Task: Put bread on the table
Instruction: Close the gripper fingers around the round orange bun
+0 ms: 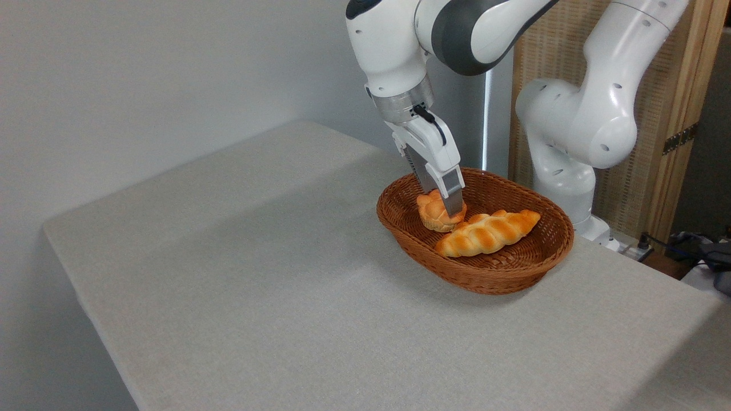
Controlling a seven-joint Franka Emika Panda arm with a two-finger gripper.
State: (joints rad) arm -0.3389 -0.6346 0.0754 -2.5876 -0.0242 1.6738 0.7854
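Two breads: a small round bun and a long braided loaf, both golden.
Basket: brown, oval and woven. It sits on the right part of the desk.
Bun: it is inside the basket, at the left end, and it looks to be resting low in there. Its top is lumpy like a flower.
Loaf: it lies just beside the bun, on its right, and looks to touch it.
My jaws: I point down into the basket. One finger is right in front of the bun. I cannot see my other finger well, so I cannot tell if I am squeezing the bun yet.
Desk: big, light grey, with a cloth-like top.
My arm: white, coming down from the top.
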